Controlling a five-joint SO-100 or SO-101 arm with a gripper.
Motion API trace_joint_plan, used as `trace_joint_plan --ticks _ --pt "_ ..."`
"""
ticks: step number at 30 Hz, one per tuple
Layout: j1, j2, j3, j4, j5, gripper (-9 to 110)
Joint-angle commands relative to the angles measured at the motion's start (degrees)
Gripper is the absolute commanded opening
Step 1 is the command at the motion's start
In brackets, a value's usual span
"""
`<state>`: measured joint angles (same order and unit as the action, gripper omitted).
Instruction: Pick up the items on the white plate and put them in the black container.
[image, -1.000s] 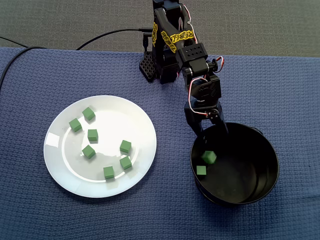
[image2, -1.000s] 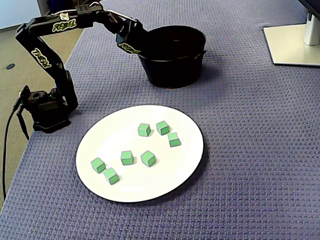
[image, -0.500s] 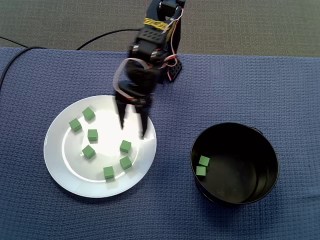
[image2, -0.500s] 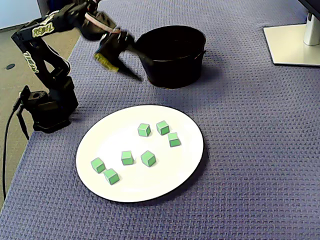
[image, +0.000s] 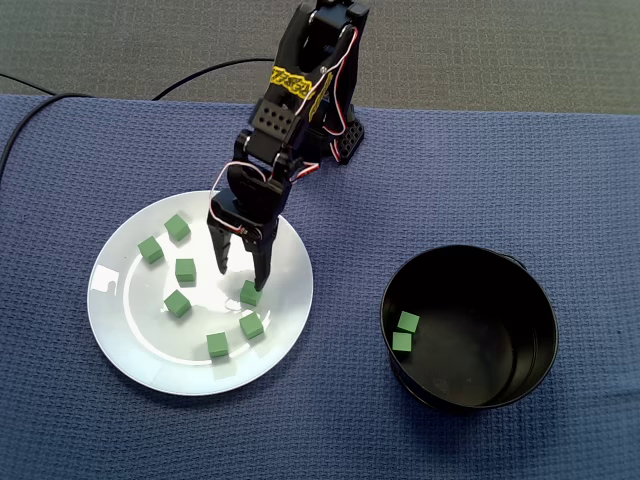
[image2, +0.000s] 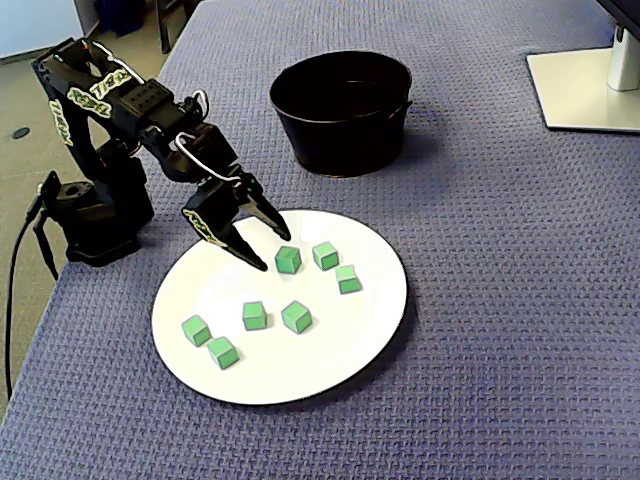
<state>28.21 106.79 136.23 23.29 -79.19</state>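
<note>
the green cube (image: 250, 292) lies at 3 o'clock from the white plate's (image: 125, 335) centre, just by the gripper (image: 241, 275), which is spread wide and empty. straddle the cube squarely before you close. the black container (image: 535, 300) sits farther out at 3 o'clock.

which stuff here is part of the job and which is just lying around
Job: white round plate, seven small green cubes on it, black round container holding two more green cubes, open pincer.
Just there: blue woven cloth, black cable, white flat stand base.
</note>
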Motion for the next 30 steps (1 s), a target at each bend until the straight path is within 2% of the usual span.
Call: trace_joint_plan --ticks 1,17,30 --pt "0.8 -1.2 -0.3 -3.3 -0.4 19" --pt "-5.2 0.1 1.8 -5.4 4.0 20" --pt "-5.6 -3.4 3.2 -10.5 3.3 18"
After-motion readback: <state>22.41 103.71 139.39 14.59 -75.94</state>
